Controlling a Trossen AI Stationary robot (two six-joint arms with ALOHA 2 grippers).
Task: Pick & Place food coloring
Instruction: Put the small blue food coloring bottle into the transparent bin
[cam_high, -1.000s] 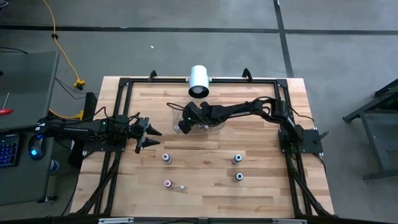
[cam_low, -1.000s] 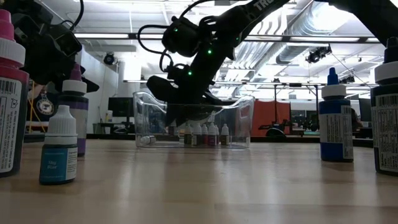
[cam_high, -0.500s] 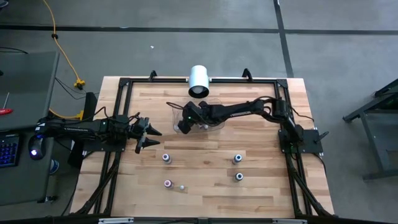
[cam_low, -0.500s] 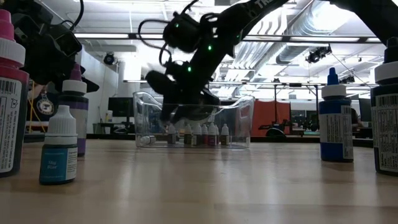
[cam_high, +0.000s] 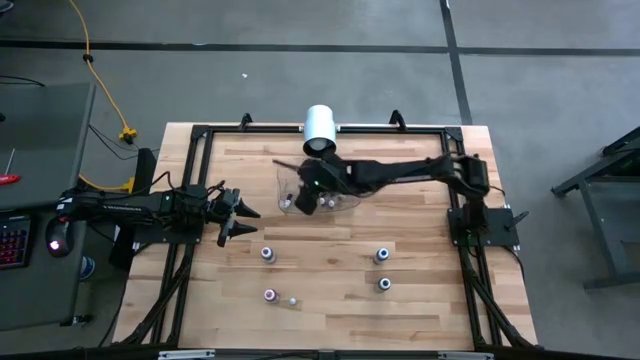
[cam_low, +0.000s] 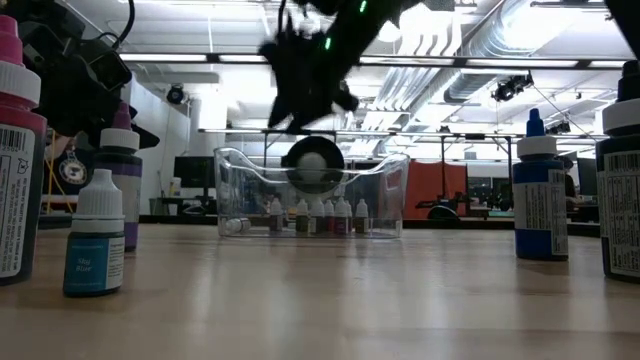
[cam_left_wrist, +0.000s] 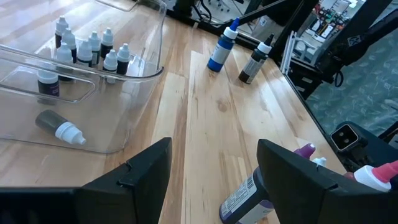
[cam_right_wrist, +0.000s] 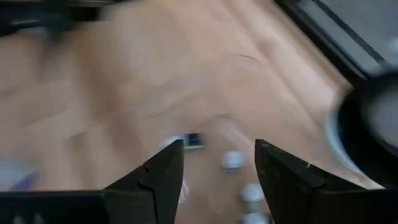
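The food coloring stands partly in a clear tray (cam_high: 345, 203): several tiny bottles (cam_low: 318, 215) upright and one lying on its side (cam_left_wrist: 59, 125). Larger bottles stand on the table nearer me: a purple one (cam_high: 267, 253), a pink one (cam_high: 269, 294), a tiny blue one (cam_high: 292, 300), a blue one (cam_high: 381, 256) and a dark one (cam_high: 385, 284). My right gripper (cam_low: 305, 75) hangs open and empty above the tray (cam_low: 232, 190). My left gripper (cam_high: 238, 215) waits open at the table's left, short of the purple bottle (cam_left_wrist: 245, 200).
A large white cylinder (cam_high: 320, 128) lies at the far edge just behind the tray. A black frame (cam_high: 300, 128) runs around the tabletop. Bare wood (cam_high: 325, 270) lies between the two groups of standing bottles.
My right gripper has risen out of the tray to well above its rim and has drawn slightly to the right. The bottles in the tray stand as before. My left arm has kept still.
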